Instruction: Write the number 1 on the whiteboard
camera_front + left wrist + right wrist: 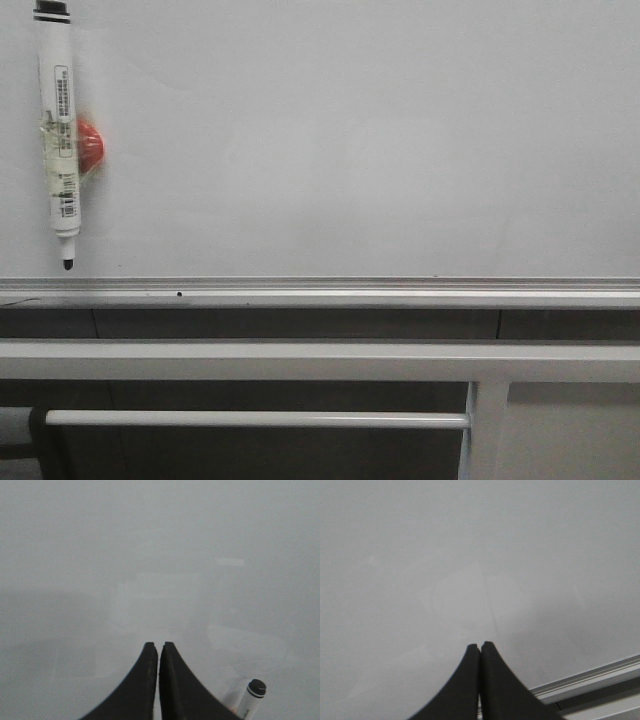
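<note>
So far no stroke: the whiteboard (380, 140) is blank in the front view, no number 1 anywhere on it. Far left, a marker (58, 130) hangs upright against the board, uncapped tip down just above the silver rail (330, 291), with a red magnet (90, 143) beside its barrel and clear tape around it. Neither arm shows in the front view. Left gripper (158, 646): fingers pressed together, holding nothing, facing the board, marker's black end near it to one side. Right gripper (480, 646): likewise closed and empty, board ahead, rail off to the side; a faint erased line is ahead on the surface.

Step in hand, as I judge: fetch the marker. Left arm is nearer, so open its jaws first, take the barrel mid-body clear of the magnet, pull straight off the board. Then tip square to surface, light pressure, one downward stroke in open white area.
</note>
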Available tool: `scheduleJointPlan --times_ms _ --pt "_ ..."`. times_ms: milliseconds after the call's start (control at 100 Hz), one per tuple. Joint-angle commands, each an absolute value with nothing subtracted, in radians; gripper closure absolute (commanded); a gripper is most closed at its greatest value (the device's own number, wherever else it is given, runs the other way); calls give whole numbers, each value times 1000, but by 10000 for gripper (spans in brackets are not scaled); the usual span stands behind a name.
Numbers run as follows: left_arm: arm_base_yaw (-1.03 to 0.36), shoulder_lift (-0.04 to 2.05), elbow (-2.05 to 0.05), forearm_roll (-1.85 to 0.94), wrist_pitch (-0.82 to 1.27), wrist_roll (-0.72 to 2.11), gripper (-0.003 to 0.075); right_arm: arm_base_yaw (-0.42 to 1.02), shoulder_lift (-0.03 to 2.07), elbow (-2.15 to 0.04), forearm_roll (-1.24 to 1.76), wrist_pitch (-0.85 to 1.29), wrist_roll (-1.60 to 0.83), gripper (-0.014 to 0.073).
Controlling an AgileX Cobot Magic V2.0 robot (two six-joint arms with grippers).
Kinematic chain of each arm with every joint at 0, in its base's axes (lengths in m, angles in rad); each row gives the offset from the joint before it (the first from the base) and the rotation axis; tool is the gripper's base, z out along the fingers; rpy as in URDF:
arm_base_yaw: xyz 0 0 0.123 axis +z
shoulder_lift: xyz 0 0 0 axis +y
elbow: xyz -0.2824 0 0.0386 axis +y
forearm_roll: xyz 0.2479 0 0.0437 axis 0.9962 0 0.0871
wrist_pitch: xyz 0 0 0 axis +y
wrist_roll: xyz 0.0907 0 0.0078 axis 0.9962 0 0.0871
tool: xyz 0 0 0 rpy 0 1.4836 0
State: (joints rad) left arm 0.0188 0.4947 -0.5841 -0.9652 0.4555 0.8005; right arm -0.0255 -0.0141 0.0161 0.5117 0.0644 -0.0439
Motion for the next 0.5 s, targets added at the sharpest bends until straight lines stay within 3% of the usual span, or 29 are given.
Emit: scheduleJointPlan --times_ms 0,240,490 --pt "13 504 -573 -1146 406 941 741 -29 -23 37 517 5 -47 657" --pt "13 504 -466 -1348 408 1097 741 -29 -23 37 517 0 -47 657" --pt "13 504 -463 -1352 388 1108 741 -29 -23 37 517 9 -47 657"
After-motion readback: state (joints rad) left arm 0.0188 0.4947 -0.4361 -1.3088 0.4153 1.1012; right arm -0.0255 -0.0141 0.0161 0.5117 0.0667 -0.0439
